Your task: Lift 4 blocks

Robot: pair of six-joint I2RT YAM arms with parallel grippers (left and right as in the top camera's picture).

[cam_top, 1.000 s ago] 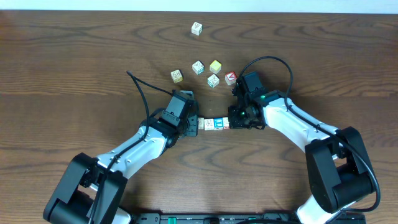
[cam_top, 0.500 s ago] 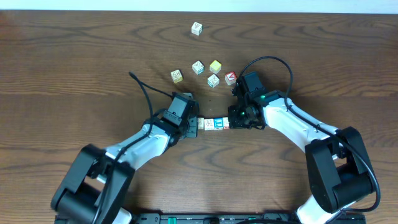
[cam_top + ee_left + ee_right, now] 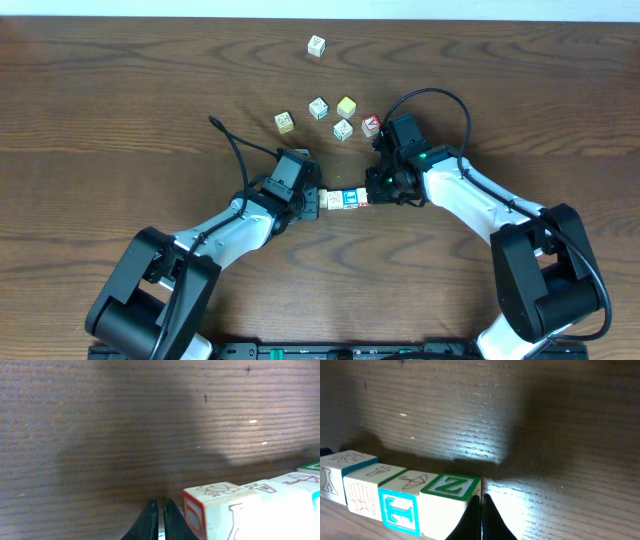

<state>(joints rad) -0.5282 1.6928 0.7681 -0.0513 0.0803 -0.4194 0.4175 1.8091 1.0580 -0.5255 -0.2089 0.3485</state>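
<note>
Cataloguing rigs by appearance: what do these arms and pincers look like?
The left arm and right arm have white shells, black joints and wrists. A black cable loops off each wrist; a green light shows on the right one. The left pincer and right pincer are slim, black and tapered.

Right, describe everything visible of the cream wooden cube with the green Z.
The small cream wooden cube shows a green Z in a green frame on a side face. It sits upright, ending a straight row of four cubes, flush against the cream blue-T cube on one side; the shut black right claw presses its other side. Whether it clears the brown wooden table is unclear.
</note>
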